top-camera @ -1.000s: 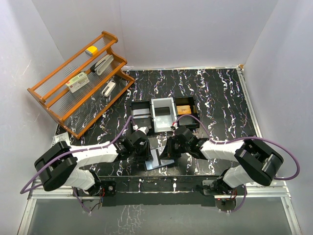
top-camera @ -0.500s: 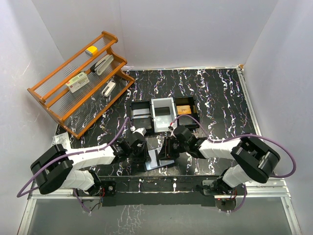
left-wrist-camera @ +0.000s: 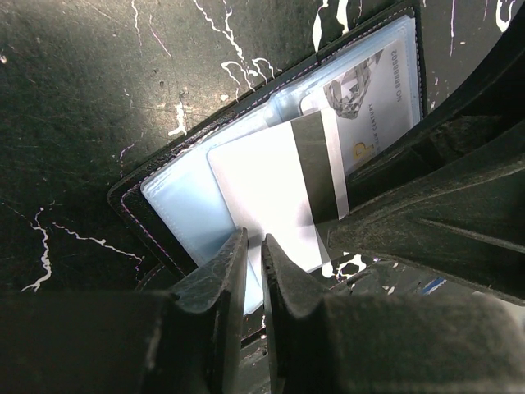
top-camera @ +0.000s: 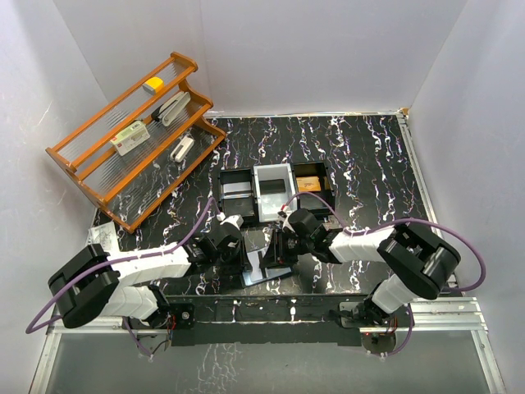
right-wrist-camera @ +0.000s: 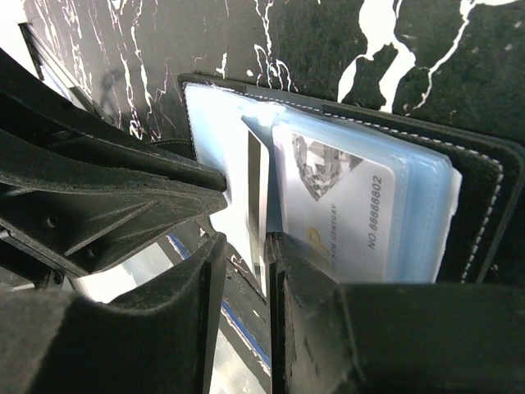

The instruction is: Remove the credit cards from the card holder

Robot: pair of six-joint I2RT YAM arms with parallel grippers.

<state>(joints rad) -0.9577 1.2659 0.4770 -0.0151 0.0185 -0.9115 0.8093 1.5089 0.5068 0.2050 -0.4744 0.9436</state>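
The card holder [left-wrist-camera: 180,189] lies open near the table's front edge, black outside with light blue pockets [right-wrist-camera: 484,189]. A white card with a black stripe [left-wrist-camera: 262,180] sticks partway out of it. A printed card with a diamond picture [right-wrist-camera: 344,205] sits in a clear pocket. My left gripper [left-wrist-camera: 254,246] is shut on the holder's blue pocket edge. My right gripper [right-wrist-camera: 246,246] stands open, and the striped card's edge [right-wrist-camera: 256,180] lies between its fingers, against the right one. In the top view both grippers [top-camera: 246,267] [top-camera: 277,253] meet over the holder [top-camera: 264,264].
A row of three bins, two black with a white one between them, stands just behind the holder, with a brown item in the right bin. A wooden rack [top-camera: 90,176] with small items leans at the back left. White walls close in the table on three sides.
My right gripper's jaws have parted and it has shifted a little left toward the holder. The left gripper has closed slightly tighter. The holder still lies open.
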